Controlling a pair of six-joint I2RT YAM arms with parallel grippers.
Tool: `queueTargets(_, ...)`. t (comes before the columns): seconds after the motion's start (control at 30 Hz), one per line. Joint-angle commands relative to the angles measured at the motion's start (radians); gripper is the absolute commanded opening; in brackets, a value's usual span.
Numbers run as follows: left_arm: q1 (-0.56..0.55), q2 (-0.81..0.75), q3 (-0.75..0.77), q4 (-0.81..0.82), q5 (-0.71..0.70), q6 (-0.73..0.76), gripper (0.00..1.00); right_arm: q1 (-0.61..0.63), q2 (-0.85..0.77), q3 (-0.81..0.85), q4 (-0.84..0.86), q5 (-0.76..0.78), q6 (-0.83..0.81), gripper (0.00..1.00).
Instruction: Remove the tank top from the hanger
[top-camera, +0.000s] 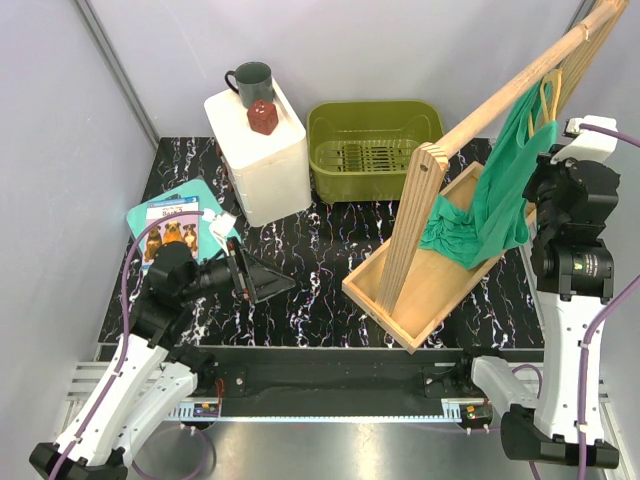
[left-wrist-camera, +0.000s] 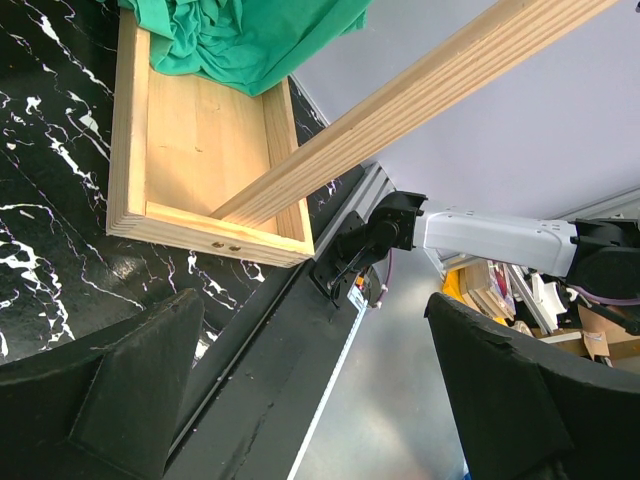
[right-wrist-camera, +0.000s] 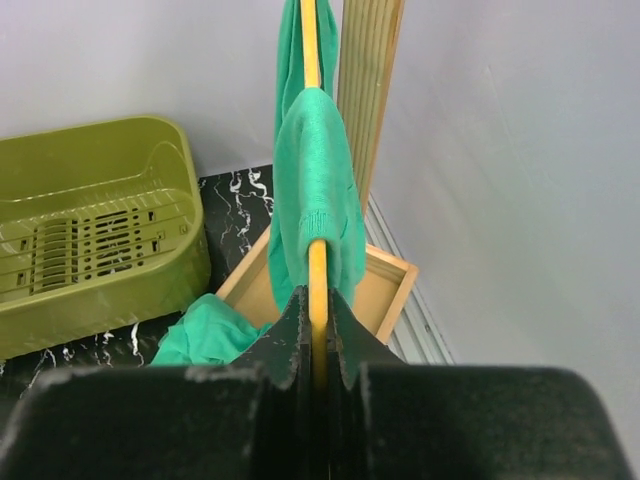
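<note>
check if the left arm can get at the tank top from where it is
Probably not without a long stretch: the left gripper sits open on the left side, while the tank top hangs far right, beyond the slanted beam and tray of the wooden rack.

The rack (top-camera: 500, 95) stands by the bench's (top-camera: 320, 265) right edge, the tank top (top-camera: 497, 200) hanging from the hanger (top-camera: 547, 95) on it, down into its tray (top-camera: 435, 285). The basket (top-camera: 375, 150) sits at the far edge, a box (top-camera: 262, 170) left of it.
</note>
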Motion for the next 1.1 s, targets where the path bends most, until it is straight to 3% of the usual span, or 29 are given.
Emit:
queueTargets(0.0, 0.001, -0.004, 0.035, 0.029, 0.021, -0.005, 0.99, -0.002, -0.028, 0.025, 0.119, -0.022, 0.035, 0.0)
queueTargets(0.33, 0.002, -0.014, 0.043, 0.018, 0.024, 0.002, 0.99, -0.002, -0.027, 0.002, 0.291, -0.131, 0.083, 0.0)
queueTargets(0.73, 0.001, -0.024, 0.054, -0.002, 0.029, 0.033, 0.99, -0.002, 0.097, 0.097, 0.314, -0.245, 0.076, 0.0)
queueTargets(1.07, 0.002, -0.024, 0.058, -0.008, 0.041, 0.041, 0.99, -0.002, 0.072, -0.004, 0.27, -0.283, 0.191, 0.0)
